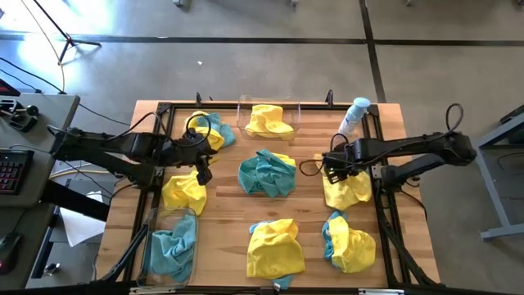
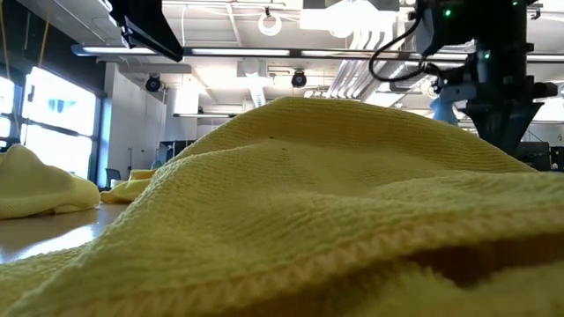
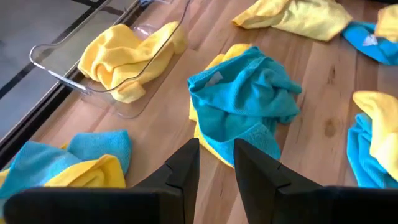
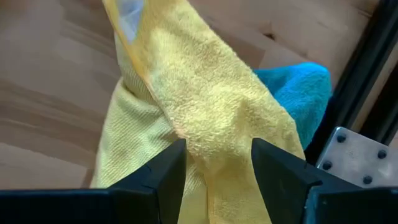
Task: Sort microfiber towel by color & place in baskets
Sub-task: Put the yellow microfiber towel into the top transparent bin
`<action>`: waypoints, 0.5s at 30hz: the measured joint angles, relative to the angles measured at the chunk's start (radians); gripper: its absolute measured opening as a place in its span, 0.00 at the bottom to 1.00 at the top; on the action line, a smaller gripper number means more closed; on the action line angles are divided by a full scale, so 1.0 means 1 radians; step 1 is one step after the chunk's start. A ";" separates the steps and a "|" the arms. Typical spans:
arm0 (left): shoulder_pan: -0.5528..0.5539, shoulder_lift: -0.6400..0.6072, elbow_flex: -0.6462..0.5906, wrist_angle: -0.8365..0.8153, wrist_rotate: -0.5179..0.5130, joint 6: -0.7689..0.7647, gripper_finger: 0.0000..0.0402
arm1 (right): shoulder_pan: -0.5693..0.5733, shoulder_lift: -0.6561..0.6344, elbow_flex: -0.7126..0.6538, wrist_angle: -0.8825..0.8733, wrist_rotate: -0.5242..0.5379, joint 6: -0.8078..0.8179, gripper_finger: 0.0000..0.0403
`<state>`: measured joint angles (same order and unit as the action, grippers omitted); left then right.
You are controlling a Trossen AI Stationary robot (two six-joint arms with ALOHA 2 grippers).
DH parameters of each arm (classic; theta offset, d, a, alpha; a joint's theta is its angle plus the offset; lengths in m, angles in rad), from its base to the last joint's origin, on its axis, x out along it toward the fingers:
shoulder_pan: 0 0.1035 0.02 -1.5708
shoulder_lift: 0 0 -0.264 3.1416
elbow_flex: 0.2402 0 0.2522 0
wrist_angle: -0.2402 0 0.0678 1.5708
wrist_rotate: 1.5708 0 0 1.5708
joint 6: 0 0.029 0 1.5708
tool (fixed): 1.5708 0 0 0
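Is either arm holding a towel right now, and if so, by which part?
Neither holds one. The right gripper is open above a yellow towel, unclamped; the left gripper hangs empty over the table.

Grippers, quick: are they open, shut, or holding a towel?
Left gripper: open a little, empty, above the table.
Right gripper: open, fingers above a yellow towel, not squeezing it.

Yellow and teal microfiber towels [image 1: 267,173], clear baskets [image 1: 269,120], pale wooden table [image 1: 311,217].
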<state>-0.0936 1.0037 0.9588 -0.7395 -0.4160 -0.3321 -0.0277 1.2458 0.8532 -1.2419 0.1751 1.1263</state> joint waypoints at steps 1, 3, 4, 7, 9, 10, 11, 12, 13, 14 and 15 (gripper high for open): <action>0.012 -0.006 0.000 0.000 0.014 0.021 0.21 | 0.003 0.020 0.000 0.004 -0.010 0.000 0.44; 0.032 -0.019 0.000 -0.003 0.032 0.063 0.21 | 0.004 0.060 0.000 0.008 -0.031 0.001 0.44; 0.042 -0.029 0.000 -0.009 0.040 0.086 0.21 | 0.004 0.080 0.000 0.008 -0.039 0.003 0.44; 0.073 -0.071 0.000 -0.032 0.043 0.135 0.21 | 0.004 0.142 0.000 0.008 -0.045 0.026 0.44; 0.095 -0.102 0.000 -0.051 0.043 0.151 0.21 | 0.002 0.179 0.000 0.011 -0.053 0.042 0.44; 0.104 -0.118 0.000 -0.056 0.043 0.160 0.21 | 0.002 0.195 0.000 0.011 -0.054 0.047 0.44; 0.113 -0.133 0.000 -0.061 0.043 0.171 0.21 | 0.002 0.209 0.000 0.013 -0.054 0.048 0.43; 0.120 -0.150 0.000 -0.070 0.043 0.185 0.21 | 0.002 0.221 0.000 0.016 -0.054 0.048 0.42; 0.127 -0.165 0.000 -0.077 0.043 0.201 0.21 | 0.002 0.230 0.000 0.018 -0.054 0.049 0.39; 0.133 -0.180 0.000 -0.081 0.043 0.213 0.21 | 0.004 0.235 0.000 0.019 -0.055 0.053 0.36; 0.138 -0.194 0.000 -0.085 0.044 0.224 0.21 | 0.005 0.236 0.000 0.019 -0.055 0.062 0.31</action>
<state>0.0447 0.8092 0.9585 -0.8241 -0.3725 -0.1076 -0.0226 1.4813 0.8532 -1.2232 0.1204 1.1883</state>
